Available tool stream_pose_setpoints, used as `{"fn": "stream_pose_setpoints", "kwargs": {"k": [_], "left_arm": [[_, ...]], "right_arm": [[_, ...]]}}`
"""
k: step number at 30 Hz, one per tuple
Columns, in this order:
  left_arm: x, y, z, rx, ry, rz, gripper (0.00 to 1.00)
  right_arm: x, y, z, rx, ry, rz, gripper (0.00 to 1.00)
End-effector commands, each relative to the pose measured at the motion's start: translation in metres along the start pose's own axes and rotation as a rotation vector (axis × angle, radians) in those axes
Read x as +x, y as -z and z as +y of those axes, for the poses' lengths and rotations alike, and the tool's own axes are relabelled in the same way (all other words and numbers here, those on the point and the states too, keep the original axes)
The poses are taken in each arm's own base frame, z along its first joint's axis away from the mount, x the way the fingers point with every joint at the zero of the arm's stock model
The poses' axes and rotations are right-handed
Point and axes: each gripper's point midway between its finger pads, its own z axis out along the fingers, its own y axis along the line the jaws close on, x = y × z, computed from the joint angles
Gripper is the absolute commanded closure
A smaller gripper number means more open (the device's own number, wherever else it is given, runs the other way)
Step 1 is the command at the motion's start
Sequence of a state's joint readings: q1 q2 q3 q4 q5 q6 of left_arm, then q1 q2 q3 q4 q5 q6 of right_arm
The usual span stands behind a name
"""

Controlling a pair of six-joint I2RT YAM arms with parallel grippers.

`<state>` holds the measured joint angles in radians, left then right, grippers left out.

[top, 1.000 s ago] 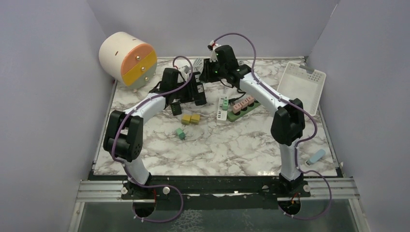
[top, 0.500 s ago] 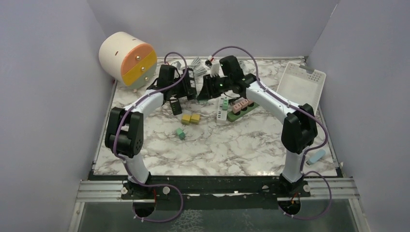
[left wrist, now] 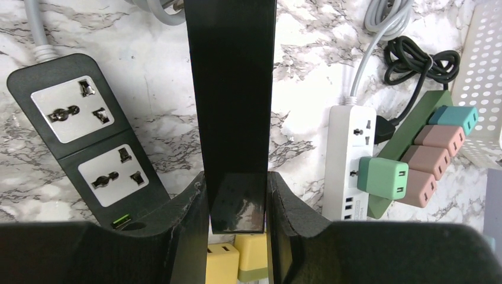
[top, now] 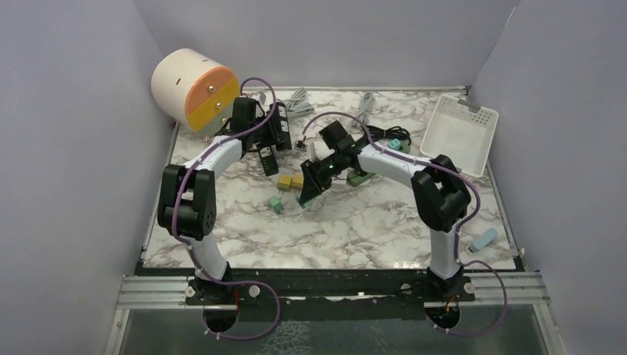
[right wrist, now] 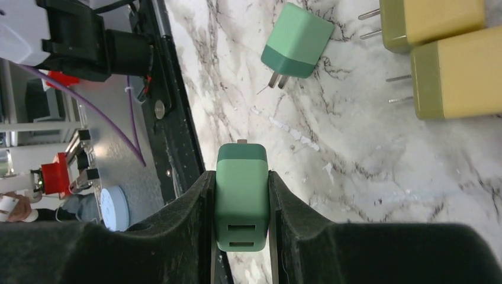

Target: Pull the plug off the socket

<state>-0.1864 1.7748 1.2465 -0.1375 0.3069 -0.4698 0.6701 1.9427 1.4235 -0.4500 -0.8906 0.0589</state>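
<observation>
One green plug [right wrist: 241, 201] is already free of its socket, clenched in your right claw [right wrist: 240, 177] above the surface [right wrist: 367, 148], just right of the loose green plug [right wrist: 296, 41] and the yellow pair [right wrist: 450, 71]. Lower it close before releasing, clear of those. Your left claw [left wrist: 237, 177] grips the black strip [left wrist: 232, 89]; hold that steady.

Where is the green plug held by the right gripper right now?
In the right wrist view, the green plug sits clamped between the fingers of the right gripper, above the marble table, close to a loose green plug and two yellow plugs.
</observation>
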Motion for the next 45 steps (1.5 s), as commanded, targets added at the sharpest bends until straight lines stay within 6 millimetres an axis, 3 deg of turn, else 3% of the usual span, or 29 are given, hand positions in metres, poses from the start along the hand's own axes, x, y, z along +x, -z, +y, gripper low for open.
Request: {"fn": "stream_pose_setpoints", "kwargs": {"k": [1, 8, 19, 22, 26, 30, 33, 36, 41, 45], "left_arm": [[-0.024, 0.017, -0.013, 0.047, -0.053, -0.088, 1.00], [-0.017, 0.018, -0.002, 0.029, -0.040, -0.074, 1.00], [-0.023, 0.027, -0.006, 0.039, -0.045, -0.097, 1.00], [-0.024, 0.028, -0.005, 0.039, -0.049, -0.099, 1.00], [-0.022, 0.028, -0.007, 0.051, -0.050, -0.093, 1.00], [-0.018, 0.027, -0.009, 0.069, -0.050, -0.079, 1.00], [-0.015, 0.026, -0.010, 0.082, -0.052, -0.069, 1.00], [-0.012, 0.025, -0.012, 0.102, -0.054, -0.053, 1.00], [-0.002, 0.016, -0.012, 0.124, -0.046, -0.002, 1.00], [-0.001, 0.014, -0.014, 0.132, -0.037, 0.007, 1.00]], "right_arm": [[0.007, -0.027, -0.014, -0.016, 0.004, 0.073, 0.92], [0.012, -0.055, -0.037, 0.008, -0.032, 0.126, 0.85], [-0.003, -0.057, -0.040, 0.056, -0.008, 0.136, 0.21], [-0.010, -0.049, -0.035, 0.083, 0.018, 0.116, 0.18], [-0.029, -0.026, -0.034, 0.206, 0.079, 0.039, 0.18], [-0.054, 0.010, -0.037, 0.367, 0.118, -0.094, 0.18], [-0.072, 0.044, -0.042, 0.538, 0.160, -0.215, 0.02], [-0.087, 0.085, -0.045, 0.705, 0.190, -0.373, 0.00], [-0.088, 0.138, -0.075, 1.008, 0.097, -0.431, 0.00], [-0.076, 0.138, -0.108, 1.106, -0.001, -0.329, 0.02]]}}
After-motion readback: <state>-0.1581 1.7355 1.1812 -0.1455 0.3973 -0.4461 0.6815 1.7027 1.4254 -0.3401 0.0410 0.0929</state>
